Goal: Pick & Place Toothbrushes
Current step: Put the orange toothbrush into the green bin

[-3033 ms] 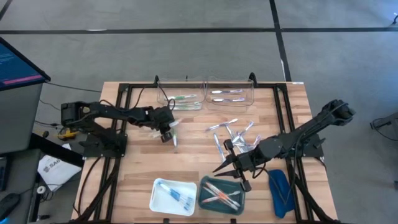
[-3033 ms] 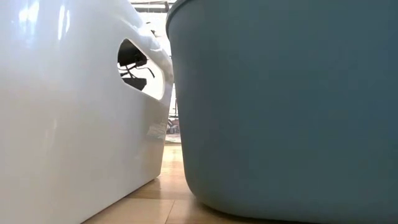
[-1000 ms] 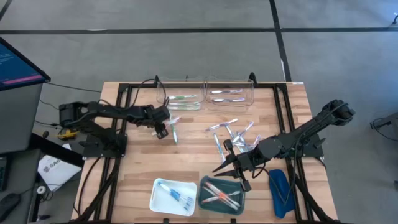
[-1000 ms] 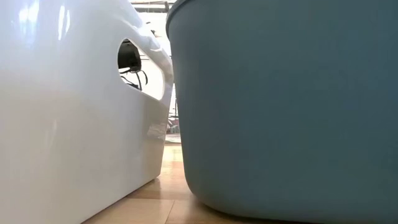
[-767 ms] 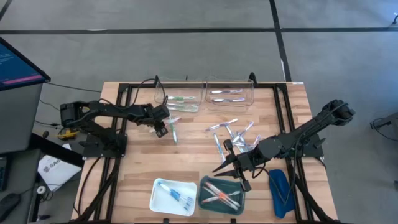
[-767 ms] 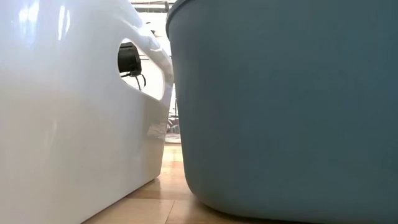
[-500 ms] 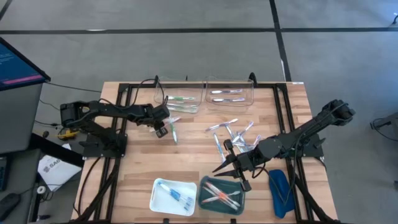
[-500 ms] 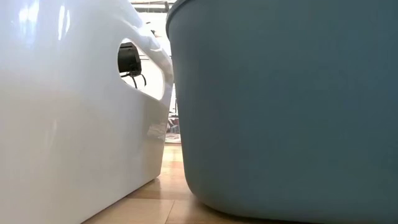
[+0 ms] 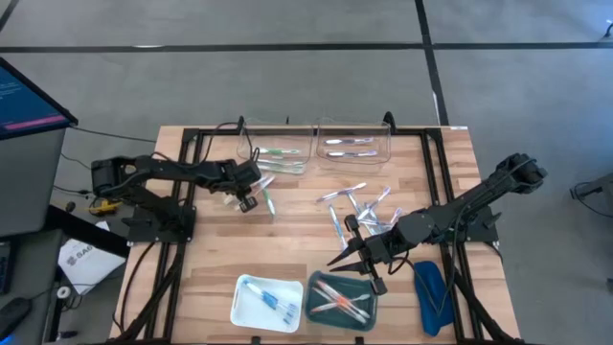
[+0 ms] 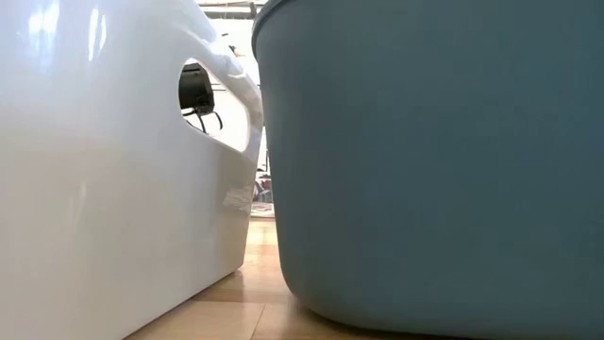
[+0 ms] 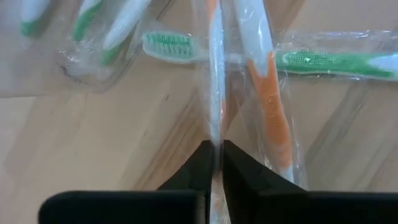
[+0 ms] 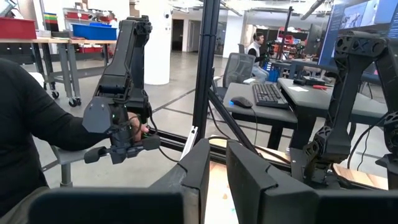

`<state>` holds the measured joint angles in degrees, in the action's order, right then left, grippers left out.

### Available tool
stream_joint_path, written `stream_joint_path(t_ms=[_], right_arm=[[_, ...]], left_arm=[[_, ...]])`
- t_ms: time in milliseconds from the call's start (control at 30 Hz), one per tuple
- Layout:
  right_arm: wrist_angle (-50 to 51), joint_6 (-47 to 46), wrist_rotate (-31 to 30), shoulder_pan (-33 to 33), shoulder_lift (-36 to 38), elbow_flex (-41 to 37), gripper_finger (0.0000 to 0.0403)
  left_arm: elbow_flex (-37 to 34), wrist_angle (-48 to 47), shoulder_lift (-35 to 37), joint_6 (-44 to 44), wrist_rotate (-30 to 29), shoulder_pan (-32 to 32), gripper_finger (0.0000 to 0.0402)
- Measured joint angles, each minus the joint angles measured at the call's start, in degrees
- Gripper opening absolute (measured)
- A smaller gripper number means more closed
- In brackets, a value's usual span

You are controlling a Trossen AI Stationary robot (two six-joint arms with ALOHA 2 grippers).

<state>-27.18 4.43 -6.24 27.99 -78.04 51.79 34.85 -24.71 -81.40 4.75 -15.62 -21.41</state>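
Note:
My left gripper hovers over the table's far left part, just near of the clear bin of green toothbrushes, shut on a clear-wrapped orange-and-white toothbrush. Under it a wrapped green toothbrush lies flat on the wood. My right gripper waits above the far rim of the teal bin, fingers a narrow gap apart, holding nothing. Loose toothbrushes lie in a pile at mid table. My left gripper pinches the clear wrapper's edge between its two fingertips, beside the orange handle. The fingers come from above, pointing down, and lie along the wrapper's length. The toothbrush reaches out roughly level ahead of the fingers; whether its far end touches the table I cannot tell.
A white bin with blue toothbrushes sits left of the teal bin at the near edge; their walls fill the low view. A second clear bin holds silvery ones. A dark-blue oblong object lies at the near right.
My left gripper has drifted a little toward the table's far left, and has just shut on the wrapped toothbrush.

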Motion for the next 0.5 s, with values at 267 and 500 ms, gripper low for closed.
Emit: stream_joint_path(t_ms=[267, 500], right_arm=[[0.1, 0.0, 0.0, 0.0, 0.0, 0.0, 0.0048], [0.2, 0.0, 0.0, 0.0, 0.0, 0.0, 0.0048]], left_arm=[[0.0, -0.3, 8.0, 1.6, 1.0, 1.4, 0.0012], [0.0, -0.9, 17.1, 2.3, 1.1, 6.2, 0.0008]])
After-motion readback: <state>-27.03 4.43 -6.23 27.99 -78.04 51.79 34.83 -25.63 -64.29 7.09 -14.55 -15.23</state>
